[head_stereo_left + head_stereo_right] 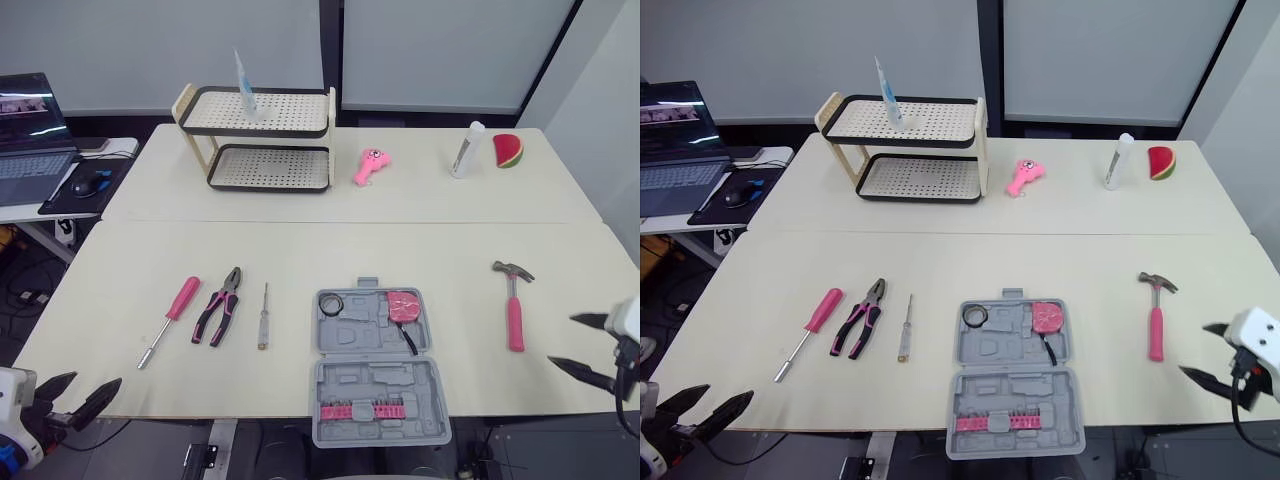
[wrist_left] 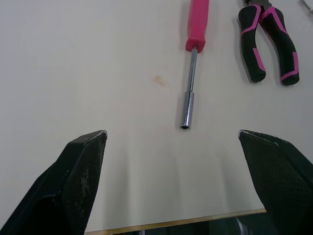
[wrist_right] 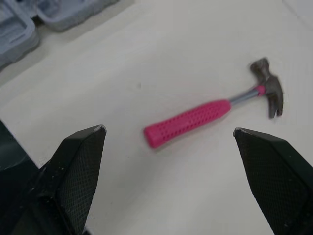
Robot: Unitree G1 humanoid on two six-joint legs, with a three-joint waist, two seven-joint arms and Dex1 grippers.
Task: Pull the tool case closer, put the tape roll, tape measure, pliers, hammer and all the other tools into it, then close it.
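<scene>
- The hammer (image 1: 515, 312) lies flat on the worktop (image 1: 300, 240), right of the open tool case (image 1: 377, 372), well apart.
- Probably stiff and head-heavy; take the dimpled pink handle near the head.
- Right tool (image 1: 560, 340), farther right of the case, and left tool (image 1: 96, 380): fingers apart, empty.

Left gripper (image 2: 173, 161) fingers spread wide over pale table (image 2: 88, 73). Between them, ahead: pink-handled nut driver (image 2: 192, 58), socket tip toward gripper. Beside it, black-pink pliers (image 2: 271, 41), apart.
</scene>
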